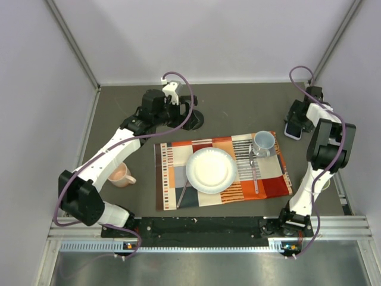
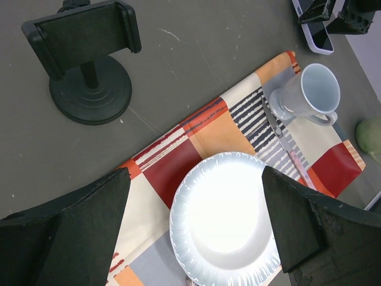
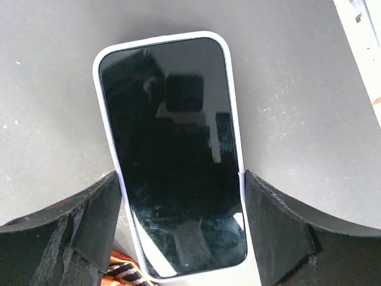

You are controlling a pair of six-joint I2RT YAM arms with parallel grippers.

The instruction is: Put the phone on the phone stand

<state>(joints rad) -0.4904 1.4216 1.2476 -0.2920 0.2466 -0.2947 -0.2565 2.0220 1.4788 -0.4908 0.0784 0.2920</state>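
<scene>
The phone (image 3: 172,167) has a glossy black screen and a pale lavender edge, and lies at the table's far right (image 1: 292,130). My right gripper (image 3: 181,196) straddles it, with one finger pressed against each long edge. The phone's near end is beside a corner of the placemat. The black phone stand (image 2: 89,71), with a round base and an empty cradle, stands at the back centre (image 1: 196,121). My left gripper (image 2: 196,226) is open and empty, hovering beside the stand (image 1: 181,111) and looking down on the plate. The phone also shows in the left wrist view (image 2: 318,39).
A patterned placemat (image 1: 268,182) holds a white plate (image 1: 211,170), a grey mug (image 1: 264,143), a knife (image 1: 255,173) and a fork (image 1: 182,193). A pink mug (image 1: 121,175) sits at the left. A green cup (image 2: 372,137) stands at the right edge.
</scene>
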